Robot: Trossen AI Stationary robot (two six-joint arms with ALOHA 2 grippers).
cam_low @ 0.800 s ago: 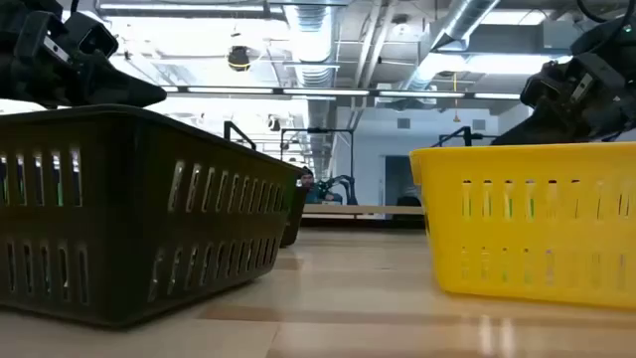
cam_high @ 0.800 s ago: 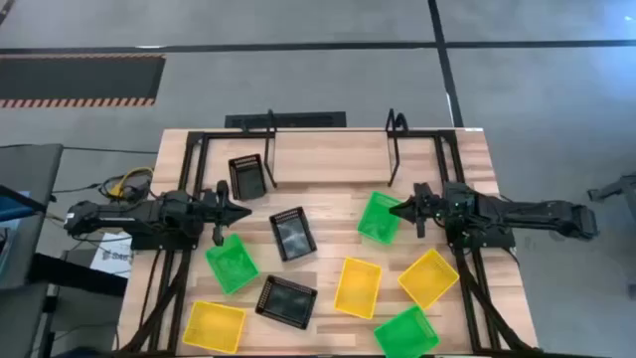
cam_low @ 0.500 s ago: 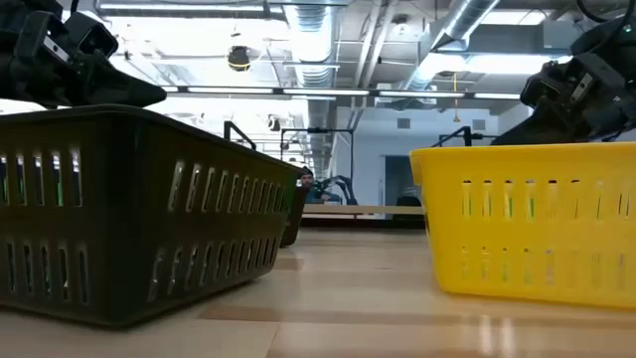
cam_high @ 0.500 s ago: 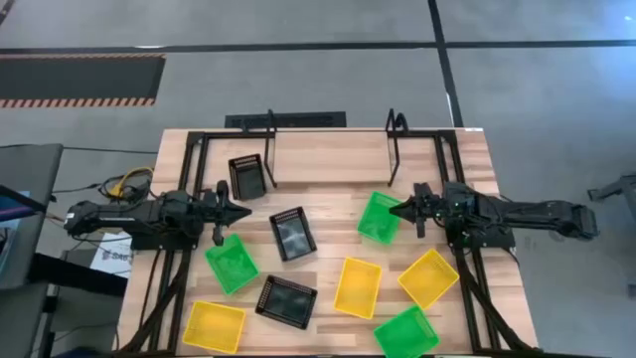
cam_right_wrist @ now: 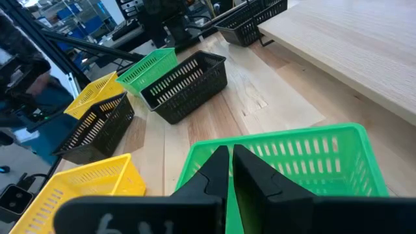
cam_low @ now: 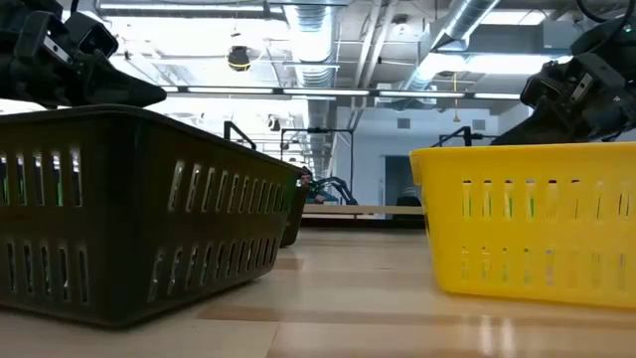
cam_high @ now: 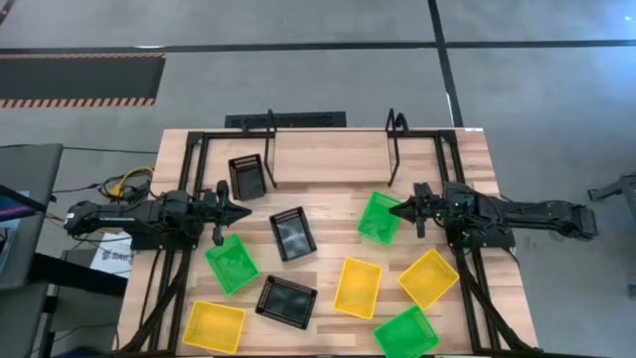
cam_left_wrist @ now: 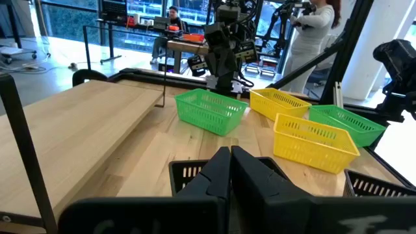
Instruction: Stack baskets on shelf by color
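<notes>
High view, item: right gripper (cam_high: 403, 210), fingers nearly together with a thin gap, holding nothing, tips over the right-hand rim of a green basket (cam_high: 378, 217) lying right of centre on the table (cam_high: 328, 164). The right wrist view confirms it: the basket sits directly ahead of and below the fingers, its near rim just under the tips, its long axis running across their line.

Item: left gripper (cam_high: 243, 211), fingers together, empty, hovering at the left side between the black basket (cam_high: 246, 176) by the shelf (cam_high: 270, 149) and another green basket (cam_high: 232, 263) nearer the front edge.

Item: remaining baskets, loose on the table, none stacked; the shelf stands at the far edge.

Judgement: the right arm is the nearer to its green basket; the fingers would need to part to straddle that rim.
</notes>
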